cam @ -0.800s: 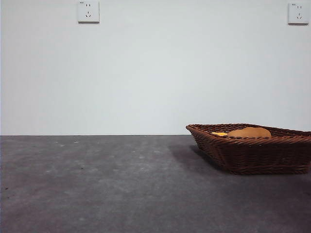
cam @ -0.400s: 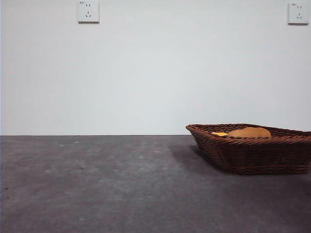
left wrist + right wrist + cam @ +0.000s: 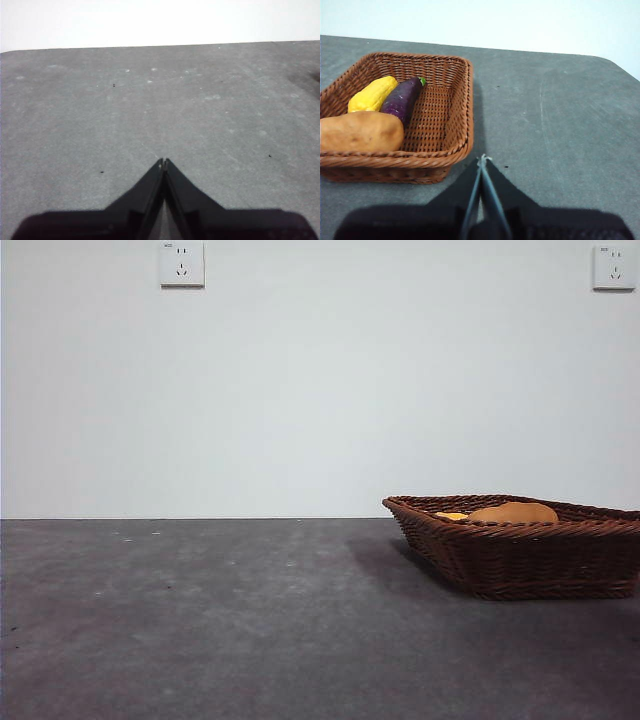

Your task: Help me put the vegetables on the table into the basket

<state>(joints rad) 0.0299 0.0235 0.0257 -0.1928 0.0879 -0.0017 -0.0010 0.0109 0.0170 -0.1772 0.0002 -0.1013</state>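
Note:
The woven brown basket (image 3: 520, 560) stands on the table (image 3: 220, 620) at the right in the front view. In the right wrist view the basket (image 3: 447, 85) holds all three vegetables: the brown potato (image 3: 360, 132), the purple eggplant (image 3: 402, 98) and the yellow corn (image 3: 371, 94). From the front only the potato (image 3: 515, 512) and a bit of corn (image 3: 451, 515) show above the rim. My right gripper (image 3: 482, 161) is shut and empty, just outside the basket's near corner. My left gripper (image 3: 163, 162) is shut over bare table, holding nothing.
Two wall sockets (image 3: 181, 263) (image 3: 613, 266) sit high on the white wall behind the table. The table's far edge (image 3: 150, 47) runs across the left wrist view.

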